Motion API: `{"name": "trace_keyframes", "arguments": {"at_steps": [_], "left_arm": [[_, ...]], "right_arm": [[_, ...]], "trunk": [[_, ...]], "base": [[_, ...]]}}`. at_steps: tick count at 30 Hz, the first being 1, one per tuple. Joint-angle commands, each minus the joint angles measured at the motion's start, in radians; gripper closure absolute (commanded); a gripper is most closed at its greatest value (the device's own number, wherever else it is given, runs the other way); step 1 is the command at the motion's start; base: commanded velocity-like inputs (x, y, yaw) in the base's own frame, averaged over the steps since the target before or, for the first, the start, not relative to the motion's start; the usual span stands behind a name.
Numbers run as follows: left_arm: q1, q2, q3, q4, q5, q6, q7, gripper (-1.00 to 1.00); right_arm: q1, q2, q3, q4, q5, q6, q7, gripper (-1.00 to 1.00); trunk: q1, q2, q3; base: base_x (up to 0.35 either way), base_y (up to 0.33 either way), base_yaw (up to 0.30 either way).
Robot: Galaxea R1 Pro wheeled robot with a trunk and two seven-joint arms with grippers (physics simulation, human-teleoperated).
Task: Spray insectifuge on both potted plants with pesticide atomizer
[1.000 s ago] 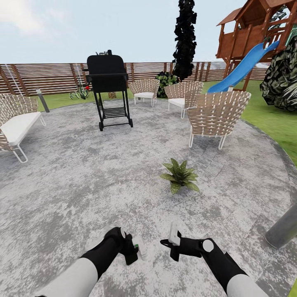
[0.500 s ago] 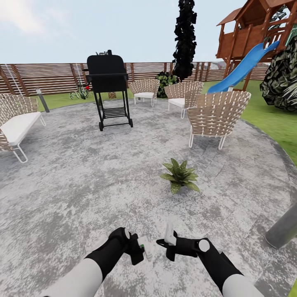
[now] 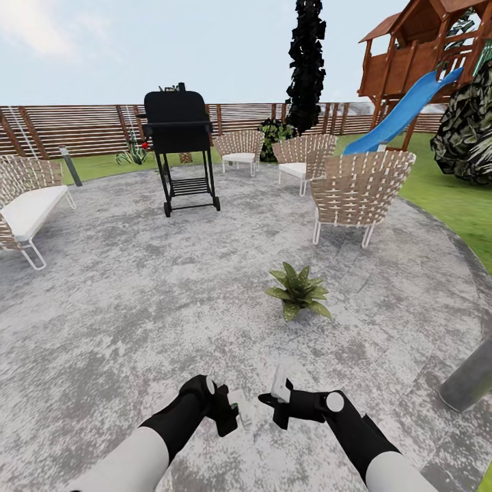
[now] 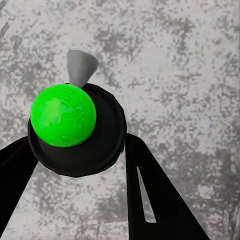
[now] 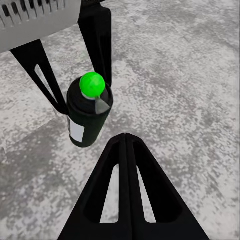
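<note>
- One pesticide atomizer (image 5: 89, 111): dark bottle, white label patch, green top with a grey nozzle; clamped between the fingers of the left tool (image 3: 231, 412), low over the near edge of the stone patio (image 3: 137, 287).
- Right tool (image 3: 277, 403): fingers pressed together on nothing, just beside the bottle. Risk: a nudge from it may twist the bottle in the grip.
- One potted plant (image 3: 298, 292): on the patio ahead, well apart from both tools. Risk: spray released from here likely falls short onto stone.
- Second potted plant: not identified with certainty. Risk: it goes untreated if not located.
- Nozzle direction relative to the plant: cannot tell. Risk: mist goes wide.
- Wicker chair (image 3: 360, 188) and black grill (image 3: 179, 147): beyond the plant. Risk: base contact on approach.
</note>
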Motion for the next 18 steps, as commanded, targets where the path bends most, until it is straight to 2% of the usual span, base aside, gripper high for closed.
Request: {"name": "trace_keyframes", "arguments": {"at_steps": [1,5,8,18], "left_arm": [[0.0,-0.001,-0.001,-0.002,-0.002,0.004,-0.006,1.0],[0.0,-0.004,0.002,0.009,0.002,-0.062,-0.007,1.0],[0.001,-0.008,0.003,0.012,0.003,-0.08,-0.007,1.0],[0.003,-0.008,0.004,0.012,0.005,-0.083,-0.004,1.0]], "right_arm": [[0.0,0.0,-0.001,-0.001,0.009,-0.005,0.001,1.0],[-0.001,0.0,-0.001,-0.001,0.009,-0.005,0.0,1.0],[-0.001,0.0,-0.001,-0.001,0.009,-0.005,0.0,1.0],[-0.001,0.0,-0.001,-0.001,0.009,-0.005,0.0,1.0]], "trunk": [[0.0,0.0,-0.001],[0.0,0.0,-0.001],[0.0,0.0,-0.001],[0.0,0.0,-0.001]], "base": [[0.0,0.0,0.0],[0.0,0.0,0.0],[0.0,0.0,0.0],[0.0,0.0,0.0]]}}
